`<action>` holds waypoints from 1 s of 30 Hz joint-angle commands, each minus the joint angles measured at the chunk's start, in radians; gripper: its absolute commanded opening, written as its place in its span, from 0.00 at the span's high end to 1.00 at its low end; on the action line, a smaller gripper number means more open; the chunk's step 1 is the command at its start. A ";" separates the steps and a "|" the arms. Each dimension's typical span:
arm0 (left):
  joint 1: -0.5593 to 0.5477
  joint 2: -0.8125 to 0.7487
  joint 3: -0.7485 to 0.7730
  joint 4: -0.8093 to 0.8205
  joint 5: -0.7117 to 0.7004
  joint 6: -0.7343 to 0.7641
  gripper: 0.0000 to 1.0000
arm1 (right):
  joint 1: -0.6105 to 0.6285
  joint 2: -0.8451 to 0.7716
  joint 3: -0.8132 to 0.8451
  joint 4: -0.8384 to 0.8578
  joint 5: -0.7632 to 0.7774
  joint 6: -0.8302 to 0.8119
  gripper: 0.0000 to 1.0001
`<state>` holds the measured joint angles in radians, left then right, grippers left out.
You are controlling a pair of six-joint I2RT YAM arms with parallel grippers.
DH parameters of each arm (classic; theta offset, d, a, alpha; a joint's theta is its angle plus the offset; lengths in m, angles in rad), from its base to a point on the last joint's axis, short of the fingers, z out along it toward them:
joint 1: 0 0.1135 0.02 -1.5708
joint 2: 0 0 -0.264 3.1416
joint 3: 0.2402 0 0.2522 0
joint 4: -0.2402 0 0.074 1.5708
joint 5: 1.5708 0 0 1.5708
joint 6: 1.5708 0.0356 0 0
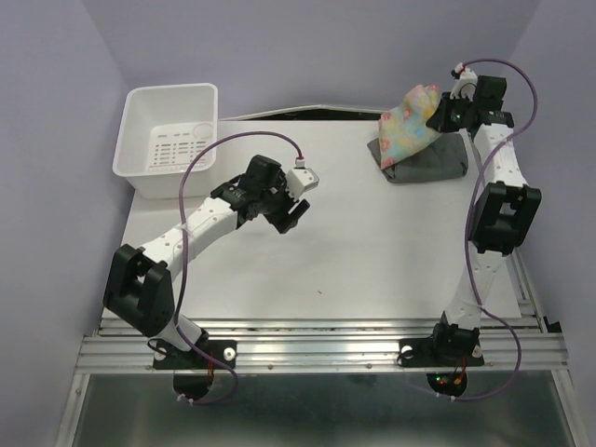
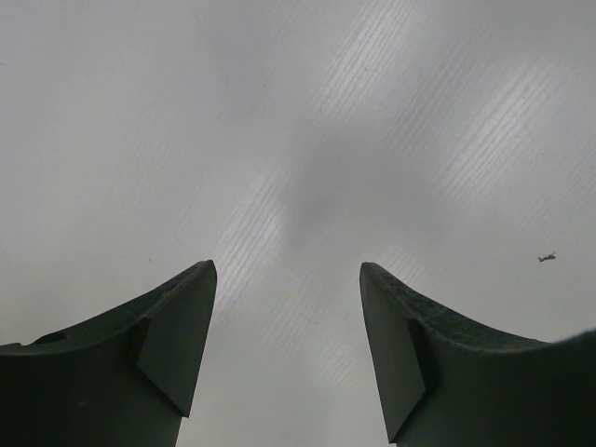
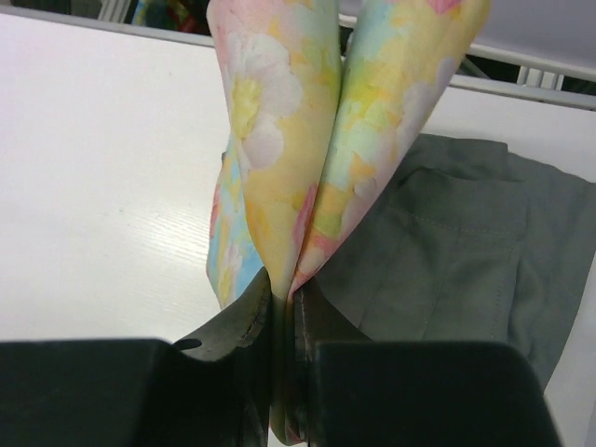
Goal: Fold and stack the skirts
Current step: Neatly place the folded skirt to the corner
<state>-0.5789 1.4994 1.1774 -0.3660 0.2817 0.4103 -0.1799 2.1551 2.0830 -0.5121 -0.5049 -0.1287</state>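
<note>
Nearest the arm bases, over the bare middle of the surface [image 1: 372, 261], the left fingers [image 1: 294, 212] hung spread wide and held nothing. The wrist view showed only pale surface between them.

Farther back on the right, the right fingers [image 3: 244, 321] were pinched shut on a gathered edge of the floral skirt [image 3: 279, 140]. They held it up in a peak, so that the thin cloth fell away from the pinch in two soft lobes. Its lower part rested on the grey skirt [image 3: 447, 251], which lay flat as a compact pad near the far right edge of the surface. Beyond the left arm, at the far left corner, stood the white bin [image 1: 140, 140], well apart from both garments.

The grey skirt looked already folded and seemed to serve as the base of the stack. The step in hand appeared to be getting the floral skirt folded and laid on top. How neatly it was folded could not be told, bunched as it was.

The next move would probably call for lowering the cloth squarely over the grey pad and releasing it without dragging the pad aside. Such thin fabric seemed likely to slump and crumple, so the idle left arm might need to cross over and spread or pin a corner.
</note>
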 commanded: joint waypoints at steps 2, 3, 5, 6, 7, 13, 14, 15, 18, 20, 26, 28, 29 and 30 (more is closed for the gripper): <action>0.002 -0.001 0.048 -0.007 0.019 0.018 0.26 | -0.044 -0.031 0.089 0.043 -0.087 0.055 0.99; 0.004 0.004 0.048 -0.008 0.019 0.018 0.26 | -0.044 -0.029 0.092 0.043 -0.089 0.057 0.99; 0.002 0.008 0.053 -0.011 0.019 0.019 0.26 | -0.064 -0.018 0.095 0.041 -0.095 0.057 0.99; 0.002 0.010 0.054 -0.013 0.019 0.019 0.26 | -0.064 -0.014 0.094 0.040 -0.101 0.057 0.99; 0.002 0.012 0.056 -0.013 0.020 0.018 0.27 | -0.075 -0.008 0.091 0.035 -0.118 0.054 0.99; 0.002 0.028 0.068 -0.027 0.025 0.021 0.27 | -0.095 0.057 0.077 -0.006 -0.145 0.005 0.99; 0.002 0.031 0.070 -0.031 0.027 0.021 0.27 | -0.095 0.078 0.081 -0.011 -0.150 0.003 0.99; 0.002 0.032 0.071 -0.033 0.027 0.021 0.27 | -0.107 0.087 0.086 -0.016 -0.153 0.001 0.99; 0.002 0.036 0.073 -0.039 0.028 0.022 0.28 | -0.131 0.126 0.103 -0.019 -0.173 0.003 0.99; 0.002 0.042 0.074 -0.044 0.031 0.021 0.28 | -0.144 0.144 0.126 -0.020 -0.187 -0.005 0.99; 0.002 0.065 0.097 -0.063 0.036 0.018 0.28 | -0.188 0.213 0.186 -0.029 -0.242 -0.015 0.98; 0.002 0.070 0.100 -0.067 0.036 0.021 0.28 | -0.199 0.238 0.210 -0.034 -0.263 -0.017 0.97; 0.004 0.071 0.102 -0.068 0.036 0.019 0.28 | -0.208 0.244 0.215 -0.032 -0.270 -0.018 0.94; 0.004 0.074 0.102 -0.068 0.037 0.018 0.28 | -0.208 0.252 0.219 -0.032 -0.274 -0.022 0.92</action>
<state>-0.5789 1.5776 1.2308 -0.4175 0.2996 0.4213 -0.3676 2.4012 2.2196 -0.5655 -0.7155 -0.1272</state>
